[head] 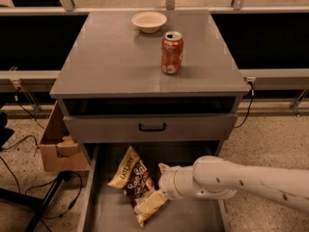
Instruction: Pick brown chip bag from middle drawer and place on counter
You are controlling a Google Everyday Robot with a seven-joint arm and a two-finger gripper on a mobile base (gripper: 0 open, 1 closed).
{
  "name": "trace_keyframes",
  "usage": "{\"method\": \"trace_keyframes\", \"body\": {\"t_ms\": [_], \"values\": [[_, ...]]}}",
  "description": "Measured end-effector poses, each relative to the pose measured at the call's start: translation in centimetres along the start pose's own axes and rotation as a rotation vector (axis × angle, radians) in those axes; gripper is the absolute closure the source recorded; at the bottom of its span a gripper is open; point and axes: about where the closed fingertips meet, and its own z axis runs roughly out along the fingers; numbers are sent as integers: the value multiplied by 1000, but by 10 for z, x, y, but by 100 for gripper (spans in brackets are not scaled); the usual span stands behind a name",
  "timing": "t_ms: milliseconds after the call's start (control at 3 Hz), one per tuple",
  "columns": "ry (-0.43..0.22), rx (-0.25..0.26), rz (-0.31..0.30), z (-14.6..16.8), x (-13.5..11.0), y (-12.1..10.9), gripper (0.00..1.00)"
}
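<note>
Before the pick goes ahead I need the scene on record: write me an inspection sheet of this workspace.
Surface: counter, grey and slightly glossy.
Job's things: brown chip bag lies on the floor of the open middle drawer; not yet on the counter.
Clutter: white bowl and upright orange soda can on the counter.
Grippers: gripper open, down in the drawer at the bag's right edge.
Cables: black cables on the floor at left; one by the cabinet's right side.
Surroundings: cardboard box left of the cabinet; speckled floor.
</note>
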Motion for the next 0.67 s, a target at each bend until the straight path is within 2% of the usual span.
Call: {"method": "trace_keyframes", "body": {"t_ms": [333,667], "values": [[32,0,8,37,13,-15,0],[93,-14,25,80,36,-24,0]]}}
